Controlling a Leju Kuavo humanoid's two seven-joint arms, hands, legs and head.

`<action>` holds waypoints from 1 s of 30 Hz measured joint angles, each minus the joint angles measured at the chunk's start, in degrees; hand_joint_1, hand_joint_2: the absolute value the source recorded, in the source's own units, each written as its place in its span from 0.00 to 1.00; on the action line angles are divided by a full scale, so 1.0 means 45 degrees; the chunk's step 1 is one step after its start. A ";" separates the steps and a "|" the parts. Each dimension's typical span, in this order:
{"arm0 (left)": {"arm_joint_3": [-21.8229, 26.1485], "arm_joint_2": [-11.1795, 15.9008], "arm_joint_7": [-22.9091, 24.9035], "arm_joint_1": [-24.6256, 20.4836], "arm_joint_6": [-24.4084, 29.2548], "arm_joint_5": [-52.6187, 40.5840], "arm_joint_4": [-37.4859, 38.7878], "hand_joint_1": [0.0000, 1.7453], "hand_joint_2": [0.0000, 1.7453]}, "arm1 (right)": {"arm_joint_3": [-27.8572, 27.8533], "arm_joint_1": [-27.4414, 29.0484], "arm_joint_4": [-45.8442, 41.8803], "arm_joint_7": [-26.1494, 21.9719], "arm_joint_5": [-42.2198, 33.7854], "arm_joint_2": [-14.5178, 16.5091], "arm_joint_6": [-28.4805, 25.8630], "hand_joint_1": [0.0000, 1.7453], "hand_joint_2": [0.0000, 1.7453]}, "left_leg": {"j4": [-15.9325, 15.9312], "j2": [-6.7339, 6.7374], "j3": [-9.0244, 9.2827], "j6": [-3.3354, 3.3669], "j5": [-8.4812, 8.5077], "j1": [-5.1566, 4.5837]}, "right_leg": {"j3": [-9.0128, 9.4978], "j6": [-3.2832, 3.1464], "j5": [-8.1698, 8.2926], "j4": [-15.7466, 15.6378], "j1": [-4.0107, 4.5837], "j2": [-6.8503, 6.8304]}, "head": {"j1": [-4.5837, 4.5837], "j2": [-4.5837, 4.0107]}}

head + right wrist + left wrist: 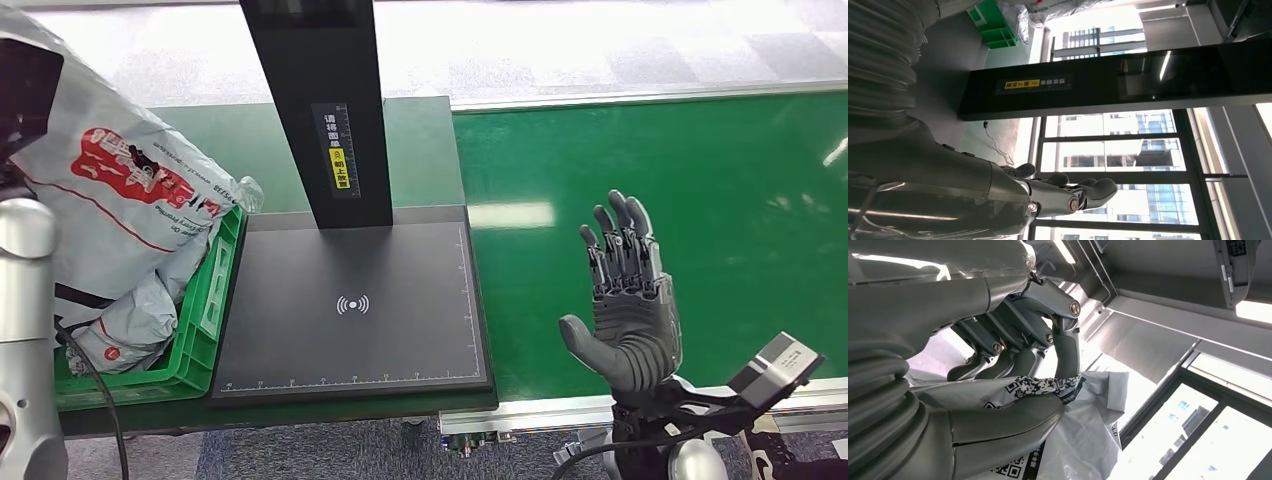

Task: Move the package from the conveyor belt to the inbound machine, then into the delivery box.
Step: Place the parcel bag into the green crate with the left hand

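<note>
My left hand point(998, 365) pinches the grey package point(120, 200) between thumb and fingers; wrist view shows the fingers point(1068, 340) curled onto a printed QR label, with the bag's plastic bunched under them. In head view the package hangs at 9 o'clock, above and partly inside the green crate point(205, 320), its lower end down in the crate. Can't tell whether it rests on the crate floor. Red print on the bag faces up.

My right hand point(625, 310) is at 4 o'clock, palm facing left, fingers apart and pointing to 12, holding nothing. It hovers over the green conveyor belt point(700, 200), near its front edge.

The black scanner pad point(350, 340) sits centre, between crate and belt, touching the crate's side. Its black post point(320, 100) rises at 12 o'clock with a yellow label point(338, 158) on it.
</note>
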 joint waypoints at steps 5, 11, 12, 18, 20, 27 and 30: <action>-0.0021 -0.0027 0.0000 -0.0058 -0.0170 0.0000 0.0196 1.00 1.00 | -0.0063 -0.0002 0.0000 0.0007 0.0000 0.0000 0.0038 0.00 1.00 | 0.0000 0.0001 -0.0001 0.0000 0.0000 0.0000 | -0.0001 0.0000 0.0000 0.0000 -0.0001 0.0001 | 0.0000 0.0000; -0.0065 -0.0047 -0.0005 0.0010 -0.0317 0.0018 0.0264 1.00 1.00 | -0.0080 0.0011 -0.0001 0.0011 -0.0001 0.0000 0.0058 0.00 1.00 | 0.0000 0.0001 -0.0001 0.0000 -0.0001 0.0000 | -0.0002 0.0000 -0.0001 0.0000 -0.0001 0.0002 | 0.0000 0.0000; -0.0079 -0.0051 -0.0004 0.0042 -0.0420 0.0010 0.0264 0.75 1.00 | -0.0084 0.0014 -0.0003 0.0012 -0.0005 0.0000 0.0072 0.00 1.00 | 0.0000 0.0002 0.0000 0.0000 -0.0001 0.0000 | -0.0002 0.0000 0.0000 0.0000 -0.0001 0.0002 | 0.0000 0.0000; -0.0329 -0.0074 0.0030 0.0100 -0.1105 -0.0153 0.0340 0.00 1.00 | -0.0204 -0.0002 -0.0003 0.0056 -0.0044 0.0000 0.0248 0.00 1.00 | 0.0000 0.0003 -0.0001 0.0000 0.0000 0.0000 | -0.0001 0.0000 0.0001 0.0000 -0.0001 0.0006 | 0.0000 0.0000; -0.0399 -0.0077 0.0039 0.0070 -0.1225 -0.0151 0.0420 0.00 1.00 | -0.0255 -0.0010 -0.0003 0.0075 -0.0060 0.0000 0.0272 0.00 1.00 | 0.0000 0.0007 -0.0001 0.0000 0.0000 0.0000 | -0.0001 -0.0001 0.0001 0.0000 -0.0001 0.0009 | -0.0001 0.0000; -0.0586 -0.0074 0.0040 0.0030 -0.1343 0.0146 0.0536 0.00 1.00 | -0.0349 0.0005 -0.0027 0.0085 -0.0077 0.0000 0.0307 0.00 1.00 | 0.0000 0.0011 -0.0001 0.0000 -0.0001 0.0000 | -0.0003 -0.0001 0.0000 0.0000 0.0000 0.0011 | 0.0000 0.0000; -0.0645 -0.0068 0.0039 0.0019 -0.1370 0.0323 0.0533 0.00 1.00 | -0.0394 0.0031 -0.0034 0.0085 -0.0086 0.0000 0.0371 0.00 1.00 | 0.0000 0.0011 -0.0001 0.0000 -0.0001 0.0000 | -0.0003 -0.0001 0.0000 0.0000 0.0000 0.0010 | 0.0000 0.0000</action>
